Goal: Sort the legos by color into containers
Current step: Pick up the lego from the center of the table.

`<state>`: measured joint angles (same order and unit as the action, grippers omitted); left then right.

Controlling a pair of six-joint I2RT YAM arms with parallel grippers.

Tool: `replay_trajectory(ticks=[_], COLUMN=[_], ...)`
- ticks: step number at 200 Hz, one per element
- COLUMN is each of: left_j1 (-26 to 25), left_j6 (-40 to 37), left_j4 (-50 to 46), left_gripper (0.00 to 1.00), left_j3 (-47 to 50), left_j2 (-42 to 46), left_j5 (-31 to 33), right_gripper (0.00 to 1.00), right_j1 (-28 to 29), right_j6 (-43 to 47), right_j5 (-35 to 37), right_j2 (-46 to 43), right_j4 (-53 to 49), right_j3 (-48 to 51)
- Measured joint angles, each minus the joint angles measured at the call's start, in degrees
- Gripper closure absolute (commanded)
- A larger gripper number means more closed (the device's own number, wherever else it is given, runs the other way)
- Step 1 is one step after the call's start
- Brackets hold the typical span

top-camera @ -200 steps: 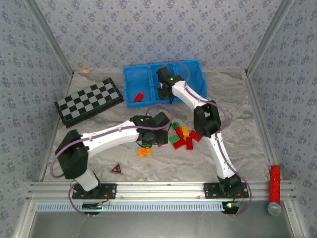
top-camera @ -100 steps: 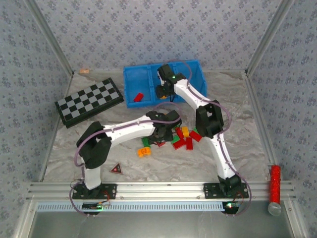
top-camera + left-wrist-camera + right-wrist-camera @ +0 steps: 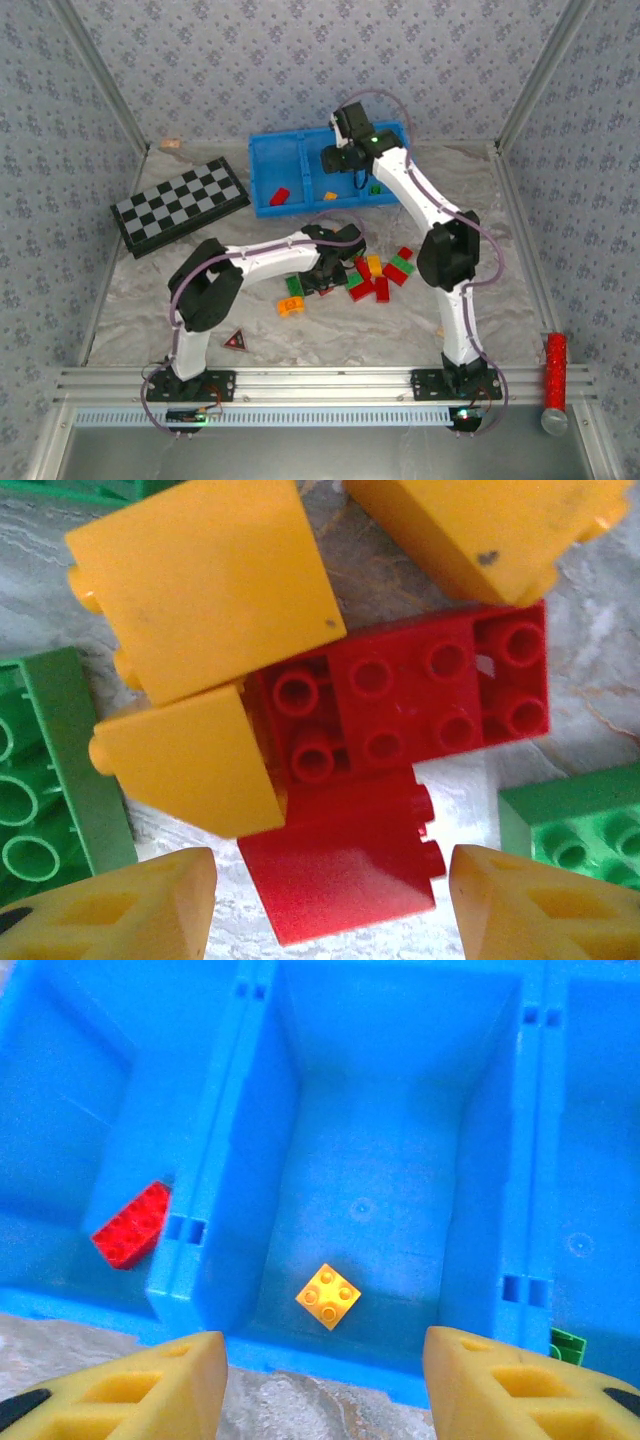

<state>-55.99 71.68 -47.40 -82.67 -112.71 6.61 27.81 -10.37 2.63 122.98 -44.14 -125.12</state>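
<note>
The blue tray (image 3: 215,1210) holds red brick (image 3: 132,1224), yellow brick (image 3: 328,1296), green brick (image 3: 567,1344) separately; left hand (image 3: 330,885), right hand (image 3: 322,1365) wide.

Over the blue tray (image 3: 272,165), the right gripper (image 3: 338,172), a yellow brick (image 3: 329,196) well below its jaws, the left gripper (image 3: 325,280) low among loose bricks (image 3: 381,290), a red one between its jaws.

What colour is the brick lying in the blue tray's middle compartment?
Yellow-orange; the brick shows best in the right wrist view.

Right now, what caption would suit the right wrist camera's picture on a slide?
Open right gripper above the blue tray: red brick left, yellow brick middle, green brick right.
</note>
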Motion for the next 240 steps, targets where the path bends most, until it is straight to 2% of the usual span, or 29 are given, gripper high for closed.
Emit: replay_trajectory(ticks=[31,54,99,130,169,202,231,233,239,240], left_j1=[0.96,1.55,1.99,2.01,3.28,7.56,12.33,12.57,13.66,13.77], left_j6=[0.44,0.74,0.42,-1.29,-6.60,-12.20,-15.98,-16.22,-16.94,-17.05], left_j4=[1.31,1.53,1.79,2.16,-1.99,-5.33,-5.38,-5.38,-5.35,-5.35], left_gripper=[0.44,0.56,0.70,0.71,0.72,0.72,0.72,0.72,0.72,0.72], left_j3=[0.00,0.07,0.70,2.21,1.38,-6.58,-12.39,-12.63,-13.66,-13.77], left_j2=[-2.51,-3.34,-2.78,-1.38,3.78,8.70,10.67,10.67,10.64,10.62], left_j5=[-1.46,-2.14,-3.19,-3.61,-2.86,-0.55,2.05,2.19,2.73,2.73], right_gripper=[0.43,0.43,0.39,0.35,0.30,0.19,0.16,0.15,0.00,0.00], right_j1=[-0.48,-0.42,-0.33,-0.81,-1.27,-0.22,3.15,3.34,4.52,4.66], right_j6=[-0.98,-1.25,-1.86,-1.81,-0.98,-0.63,0.44,0.55,1.11,1.22], right_j5=[-0.98,-1.16,-0.46,0.94,2.58,2.14,-1.27,-1.49,-2.36,-2.45], right_j2=[-4.13,-7.82,-18.95,-28.59,-44.33,-57.09,-65.68,-66.01,-67.49,-67.65], right_j4=[-0.02,0.00,1.01,1.49,2.34,2.95,3.52,3.61,3.82,3.87], right_j3=[1.01,3.54,16.44,28.26,45.55,57.92,65.44,65.72,66.86,66.99])
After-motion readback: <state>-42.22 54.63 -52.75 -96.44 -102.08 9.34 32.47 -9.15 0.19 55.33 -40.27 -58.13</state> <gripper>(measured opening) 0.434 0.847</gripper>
